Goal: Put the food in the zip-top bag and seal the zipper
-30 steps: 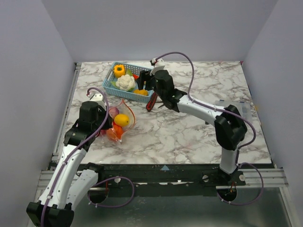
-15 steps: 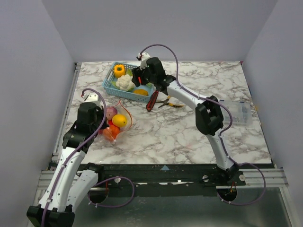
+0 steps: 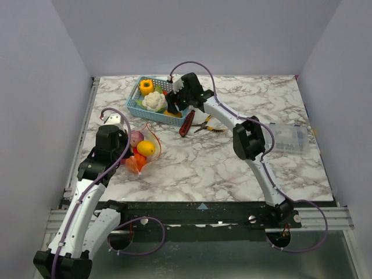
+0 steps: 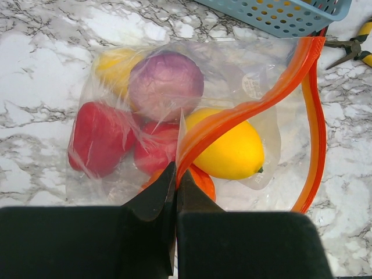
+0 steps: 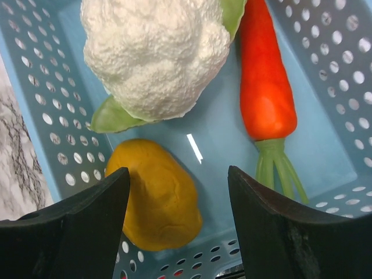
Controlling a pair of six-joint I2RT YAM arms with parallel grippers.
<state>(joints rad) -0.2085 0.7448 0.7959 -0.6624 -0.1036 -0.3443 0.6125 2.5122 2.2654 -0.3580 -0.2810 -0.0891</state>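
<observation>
The left jaws clamp the zipper [image 4: 232,116]. The right jaws gape above the basket [image 5: 325,116], orange food [image 5: 157,195] between them.

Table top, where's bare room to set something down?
Bare marble lies along the near edge between the bag and the right arm, and in the far right corner behind the clear box. Crowded: basket far left, pliers mid-table, bag at the left nearer the front.

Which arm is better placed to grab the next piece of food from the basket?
Right. The right end effector is open inside the basket, directly above the yellow piece. The left end effector is shut on the zipper of the bag, holding its mouth open.
</observation>
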